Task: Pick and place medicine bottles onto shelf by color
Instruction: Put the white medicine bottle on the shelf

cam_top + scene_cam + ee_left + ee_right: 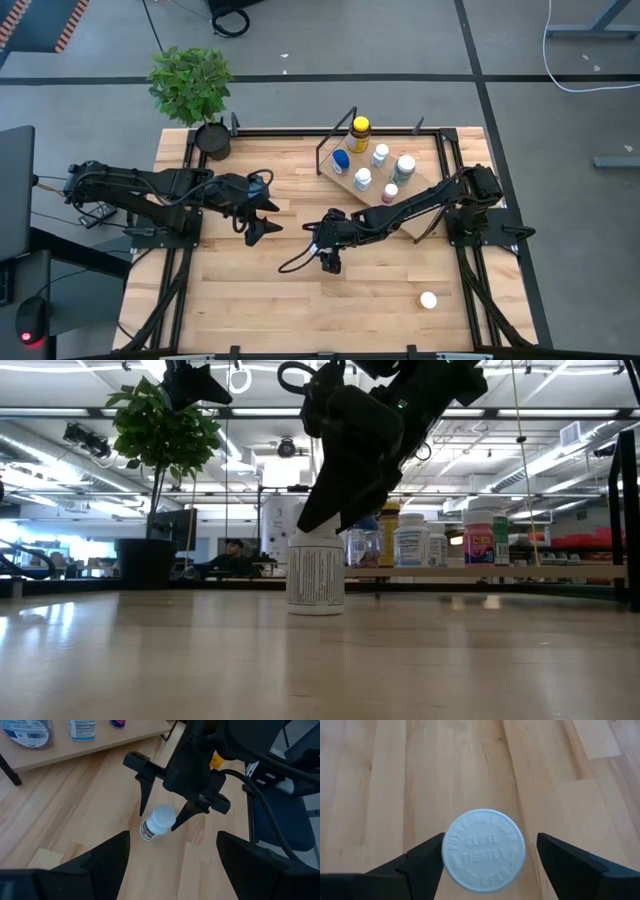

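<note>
The right claw [331, 263] hangs above the middle of the wooden surface [230, 290], pointing down over a white-capped bottle [156, 822] that stands upright there. Its two fingers [145, 790] are spread wide, one on each side of the bottle's cap [483, 850], and they do not touch it; in the low view the bottle [316, 575] stands on the surface with the claw just over its top.

The left claw [262, 218] waits off to the left of that bottle, also spread and holding nothing, raised above the surface.

The shelf [345, 180] sits at the far side of the surface, tilted on its black wire frame. On it stand a yellow-capped bottle [360, 132], a blue-capped one [342, 160], three white-capped ones [380, 154] and a small pinkish one [390, 192].

Another white-capped bottle [428, 300] stands alone near the front right corner of the surface, well apart from both arms. A potted plant [192, 90] stands at the far left corner.
</note>
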Robot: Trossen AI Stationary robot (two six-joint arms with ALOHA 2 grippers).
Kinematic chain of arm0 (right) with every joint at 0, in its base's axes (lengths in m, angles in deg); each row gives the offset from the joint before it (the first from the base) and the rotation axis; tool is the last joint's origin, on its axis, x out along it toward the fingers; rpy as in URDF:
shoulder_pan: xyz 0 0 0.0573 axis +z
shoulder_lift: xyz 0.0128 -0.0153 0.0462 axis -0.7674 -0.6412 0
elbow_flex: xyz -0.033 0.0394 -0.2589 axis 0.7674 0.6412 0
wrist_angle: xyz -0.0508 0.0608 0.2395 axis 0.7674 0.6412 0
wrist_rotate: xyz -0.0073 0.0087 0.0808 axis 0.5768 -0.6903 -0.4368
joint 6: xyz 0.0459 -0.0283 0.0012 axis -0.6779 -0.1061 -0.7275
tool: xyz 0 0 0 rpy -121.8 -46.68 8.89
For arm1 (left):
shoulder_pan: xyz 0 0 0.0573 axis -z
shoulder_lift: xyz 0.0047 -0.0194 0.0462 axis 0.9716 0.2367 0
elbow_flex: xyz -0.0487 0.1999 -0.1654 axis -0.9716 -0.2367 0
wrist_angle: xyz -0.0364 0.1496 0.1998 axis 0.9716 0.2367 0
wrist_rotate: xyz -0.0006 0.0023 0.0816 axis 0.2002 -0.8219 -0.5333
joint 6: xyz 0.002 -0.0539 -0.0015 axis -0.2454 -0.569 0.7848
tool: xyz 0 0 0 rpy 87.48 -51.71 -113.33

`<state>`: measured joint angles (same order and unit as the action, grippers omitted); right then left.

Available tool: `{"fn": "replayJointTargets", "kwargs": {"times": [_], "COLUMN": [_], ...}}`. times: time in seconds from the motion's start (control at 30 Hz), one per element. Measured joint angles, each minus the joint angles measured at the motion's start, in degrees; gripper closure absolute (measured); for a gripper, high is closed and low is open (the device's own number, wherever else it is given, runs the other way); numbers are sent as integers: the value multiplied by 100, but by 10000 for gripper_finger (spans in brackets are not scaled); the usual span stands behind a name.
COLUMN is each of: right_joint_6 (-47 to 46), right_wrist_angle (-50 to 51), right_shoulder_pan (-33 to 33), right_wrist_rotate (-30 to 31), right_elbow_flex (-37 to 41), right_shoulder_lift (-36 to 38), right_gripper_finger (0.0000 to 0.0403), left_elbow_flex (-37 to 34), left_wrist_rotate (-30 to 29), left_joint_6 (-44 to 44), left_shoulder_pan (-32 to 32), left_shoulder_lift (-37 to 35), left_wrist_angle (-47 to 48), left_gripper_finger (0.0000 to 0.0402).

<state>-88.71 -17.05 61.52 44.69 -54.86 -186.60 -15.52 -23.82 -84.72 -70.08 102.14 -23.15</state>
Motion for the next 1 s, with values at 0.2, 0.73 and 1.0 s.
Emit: {"fn": "replayJointTargets", "kwargs": {"times": [0.2, 0.73, 1.0], "right_joint_6": [-48, -1429, -2254], "right_wrist_angle": [13, 678, 2480], "right_shoulder_pan": [0, 0, 2], "right_wrist_rotate": [7, 415, 1370], "right_elbow_flex": [0, -4, -4], "right_shoulder_lift": [0, 646, 1610], "right_gripper_finger": [117, 189, 189], "left_elbow_flex": [0, -2, -4], "left_wrist_rotate": [0, 0, 0], "left_joint_6": [2, 0, 2], "left_shoulder_pan": [1, 1, 1], "left_shoulder_lift": [0, 0, 0], "left_wrist_angle": [0, -21, -22], "left_gripper_finger": [99, 99, 99]}}
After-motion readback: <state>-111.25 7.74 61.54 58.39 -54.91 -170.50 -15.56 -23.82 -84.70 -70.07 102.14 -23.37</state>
